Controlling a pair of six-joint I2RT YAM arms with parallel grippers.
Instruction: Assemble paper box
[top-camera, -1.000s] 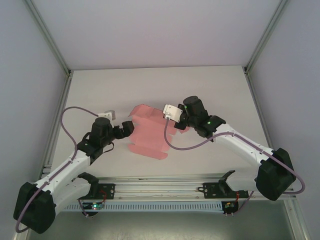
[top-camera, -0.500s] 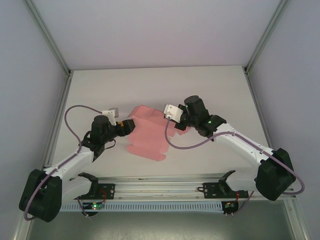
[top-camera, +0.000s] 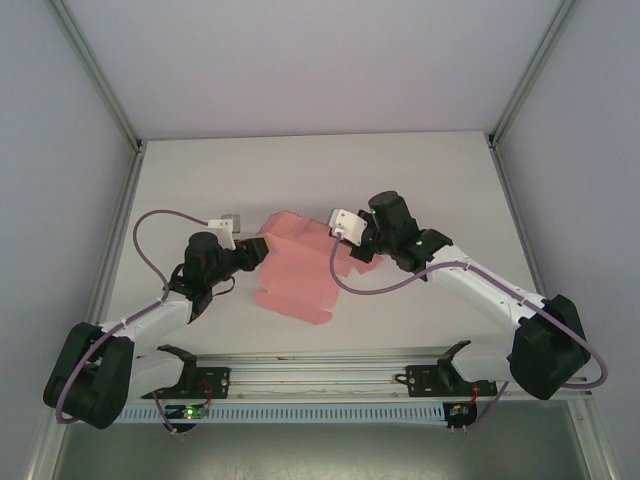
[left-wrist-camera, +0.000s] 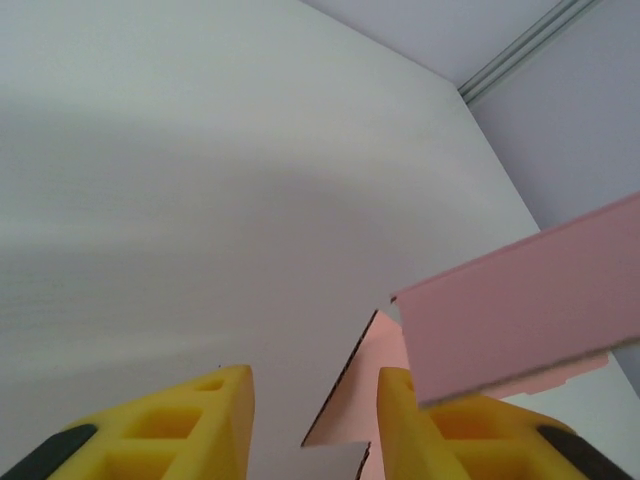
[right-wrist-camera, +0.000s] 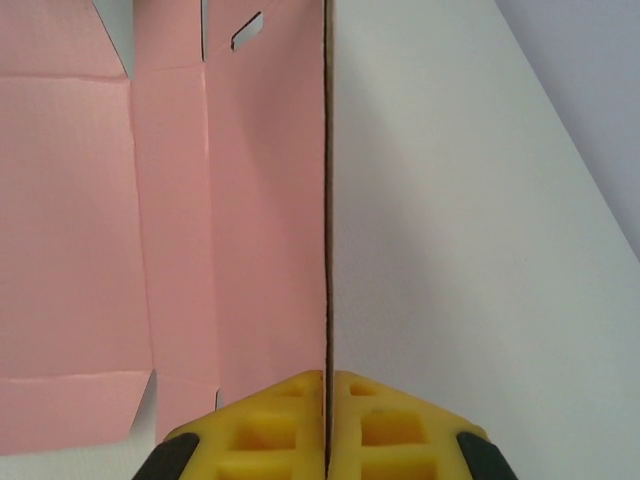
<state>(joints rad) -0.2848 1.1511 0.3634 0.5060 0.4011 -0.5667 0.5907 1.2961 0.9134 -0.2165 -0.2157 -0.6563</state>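
Note:
The paper box (top-camera: 295, 268) is a pink die-cut sheet, mostly flat on the white table mid-scene. Its right edge is lifted, and my right gripper (top-camera: 352, 250) is shut on it. In the right wrist view the thin card edge runs straight up from between the pressed yellow fingertips (right-wrist-camera: 300, 415), with the creased panels of the paper box (right-wrist-camera: 170, 200) to the left. My left gripper (top-camera: 256, 252) sits at the sheet's left edge. It is open (left-wrist-camera: 315, 425), with a pink corner of the sheet (left-wrist-camera: 350, 400) in the gap and a raised flap (left-wrist-camera: 530, 310) over its right finger.
The white table (top-camera: 430, 180) is walled in by grey panels and aluminium frame posts. A rail with brackets (top-camera: 320, 375) runs along the near edge. Purple cables loop off both wrists, the right one (top-camera: 345, 285) lying across the sheet's right side.
The left arm's elbow and base link have swung right and farther back while its gripper stayed at the sheet's left edge. The right gripper keeps its hold. The sheet has barely shifted.

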